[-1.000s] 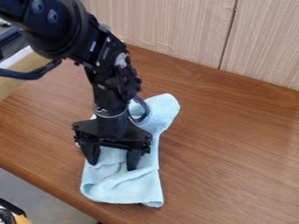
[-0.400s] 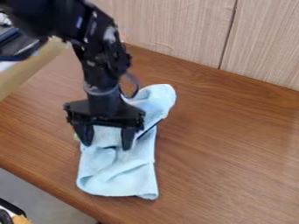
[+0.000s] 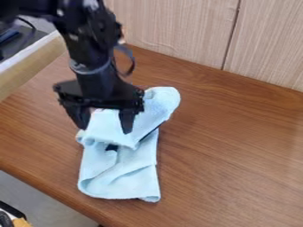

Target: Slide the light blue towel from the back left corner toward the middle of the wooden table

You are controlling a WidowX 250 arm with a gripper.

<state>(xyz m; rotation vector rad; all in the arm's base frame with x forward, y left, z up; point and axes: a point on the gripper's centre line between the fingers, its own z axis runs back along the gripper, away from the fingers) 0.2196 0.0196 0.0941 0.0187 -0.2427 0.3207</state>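
Over the far half of the cloth (image 3: 121, 181), my fingers (image 3: 127, 120) point down, spread apart, perhaps just touching its folds. Beneath them the cloth lies rumpled on the desk (image 3: 237, 146), a dark bit (image 3: 111, 147) peeking from its middle. Well beyond the cloth stands a pale panel (image 3: 177, 31).

Bright, soft light; faint glare on the wooden tabletop (image 3: 237, 146), far right

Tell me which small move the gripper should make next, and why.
Probably a small lift straight up: the gripper is open, with its fingertips apart and low over the folded light-blue cloth, so a sideways move might disturb the folds.
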